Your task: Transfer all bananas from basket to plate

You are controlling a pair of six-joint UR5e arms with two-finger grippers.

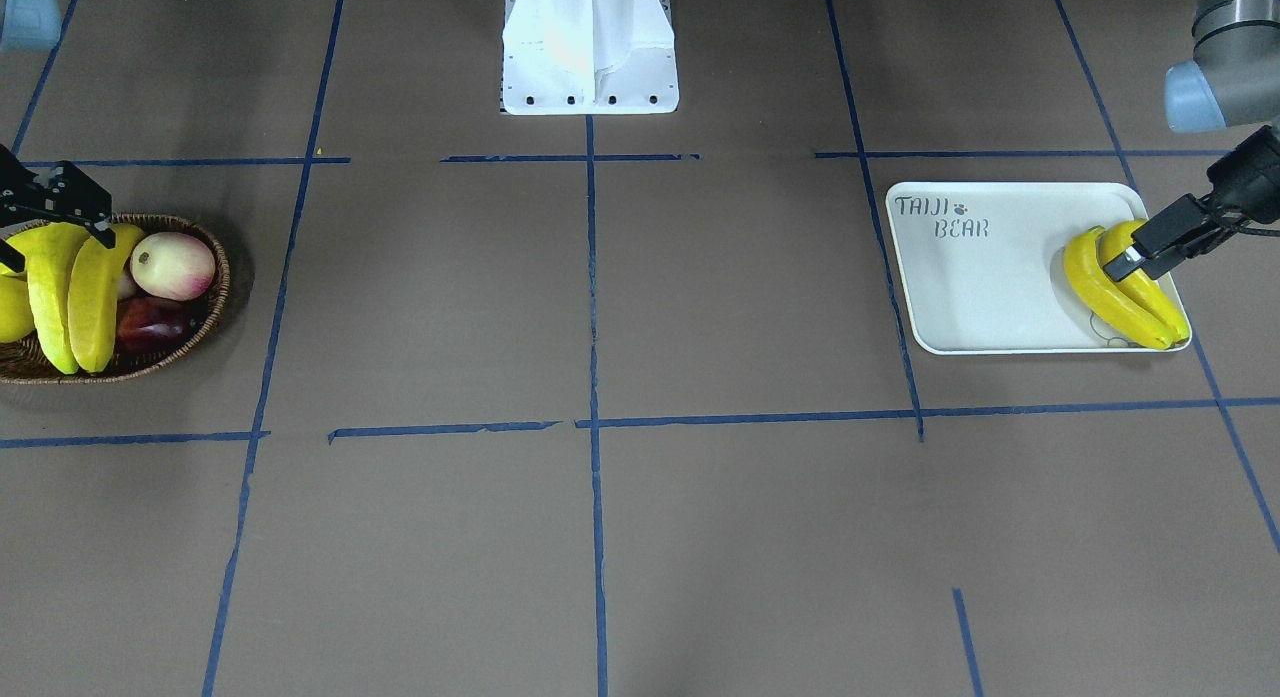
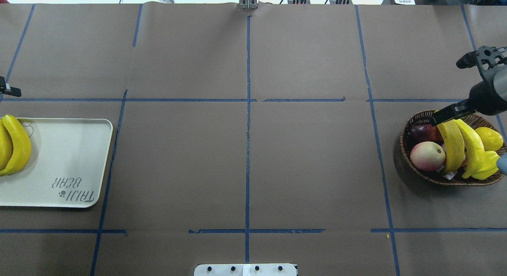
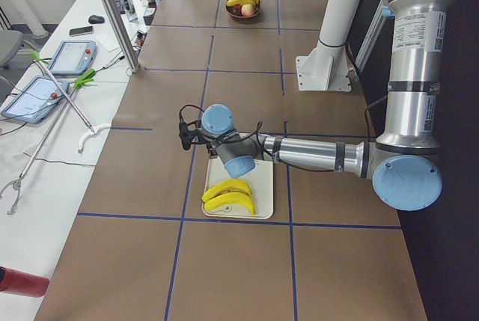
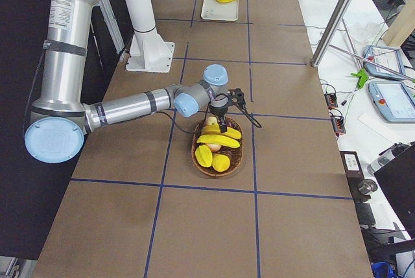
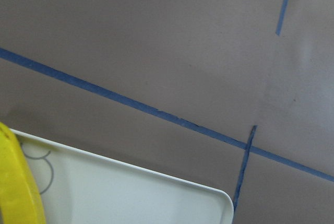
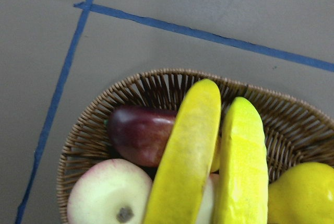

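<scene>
Right gripper [image 1: 55, 249] hangs over the basket [image 2: 403, 147]. Its two dark fingers stand apart on either side of the raised ends of the two bananas in the basket [image 2: 454, 149]. They are open and not pressing on the fruit.

These bananas lie side by side across the basket's short width, with their long axes running toward the robot. A pink-and-cream round fruit [image 2: 427, 156] and a dark red fruit [image 2: 422, 132] touch them on the side facing the plate. A pear [image 2: 490, 138] and a starfruit [image 2: 485, 169] sit on the other side.

Any lift probably has to go straight up past the braided rim before turning.

The plate [image 1: 980, 287] is well apart from the basket, at the table's opposite end. It holds two bananas [image 1: 1120, 292], with the left gripper [image 1: 1125, 267] over them, its jaws open. Brown paper crossed by blue tape lines [image 2: 248, 109] lies between basket and plate.
</scene>
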